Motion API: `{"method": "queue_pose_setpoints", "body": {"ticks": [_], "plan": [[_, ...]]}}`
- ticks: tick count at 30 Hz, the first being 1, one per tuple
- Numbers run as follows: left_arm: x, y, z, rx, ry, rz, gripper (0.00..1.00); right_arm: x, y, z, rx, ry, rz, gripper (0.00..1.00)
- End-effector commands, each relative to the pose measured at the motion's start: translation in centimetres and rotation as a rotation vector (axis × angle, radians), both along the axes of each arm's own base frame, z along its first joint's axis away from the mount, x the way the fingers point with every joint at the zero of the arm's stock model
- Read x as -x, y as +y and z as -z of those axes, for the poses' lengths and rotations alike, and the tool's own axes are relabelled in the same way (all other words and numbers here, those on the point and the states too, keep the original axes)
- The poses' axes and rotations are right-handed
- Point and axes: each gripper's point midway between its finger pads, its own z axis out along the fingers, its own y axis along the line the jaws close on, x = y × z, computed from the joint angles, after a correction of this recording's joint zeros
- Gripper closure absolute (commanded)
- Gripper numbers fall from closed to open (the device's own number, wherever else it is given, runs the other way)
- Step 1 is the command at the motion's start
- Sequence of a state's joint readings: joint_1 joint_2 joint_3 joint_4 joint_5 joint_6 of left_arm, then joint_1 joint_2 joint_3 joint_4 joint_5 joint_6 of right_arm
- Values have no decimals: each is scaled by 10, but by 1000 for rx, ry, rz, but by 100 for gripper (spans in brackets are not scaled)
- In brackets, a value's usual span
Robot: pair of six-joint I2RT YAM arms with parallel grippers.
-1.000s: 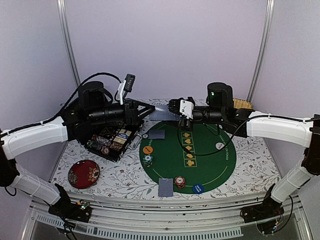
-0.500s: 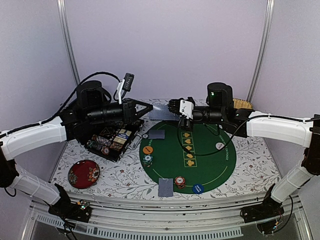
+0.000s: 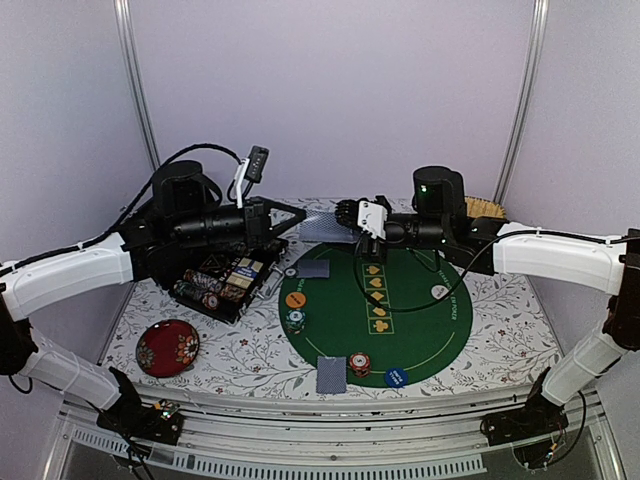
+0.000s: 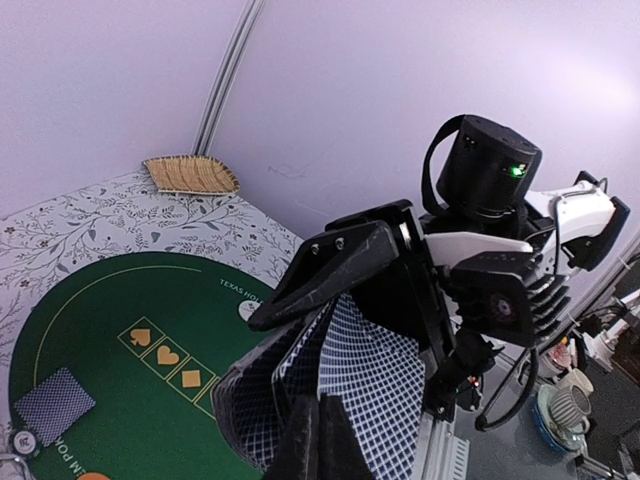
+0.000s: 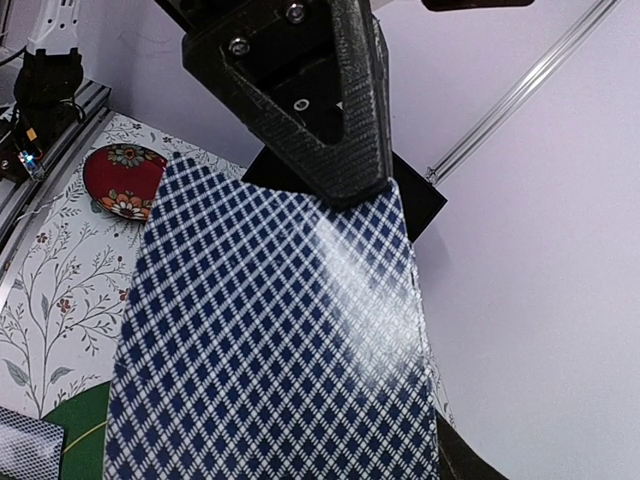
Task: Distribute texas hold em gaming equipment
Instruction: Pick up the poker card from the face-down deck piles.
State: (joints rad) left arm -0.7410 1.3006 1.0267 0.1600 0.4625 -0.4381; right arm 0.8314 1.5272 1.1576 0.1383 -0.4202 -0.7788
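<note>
Nearest the arm bases, well short of both end effectors, a card, a red chip stack and a blue disc lie on the green mat. Farther in, below the left end effector, sit a green chip stack, an orange disc and a second card. Above the mat's far edge, the left end effector is closed tight on one edge of a card from the deck. The right end effector grips the deck from the opposite side.
</note>
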Motion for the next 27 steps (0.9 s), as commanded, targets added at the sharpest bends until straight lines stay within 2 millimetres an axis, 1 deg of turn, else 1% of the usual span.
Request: {"method": "queue_pose_setpoints", "body": {"ticks": [1, 4, 8, 14, 20, 24, 27], "plan": [[-3, 10, -11, 37, -26, -36, 100, -1, -1, -5, -8, -11, 21, 51], [-8, 20, -14, 67, -38, -72, 100, -2, -2, -3, -3, -7, 24, 52], [-14, 24, -9, 76, -15, -89, 100, -2, -2, -2, -2, -4, 25, 52], [-16, 38, -20, 141, -6, -90, 100, -5, -3, 2, 6, 7, 32, 52], [-14, 42, -26, 171, 0, -69, 100, -7, -4, 6, 8, 22, 36, 52], [-14, 49, -33, 188, -6, -74, 100, -9, -6, 9, 11, 30, 42, 53], [-17, 58, -38, 203, -12, -94, 100, -11, -7, 9, 10, 29, 48, 53]]}}
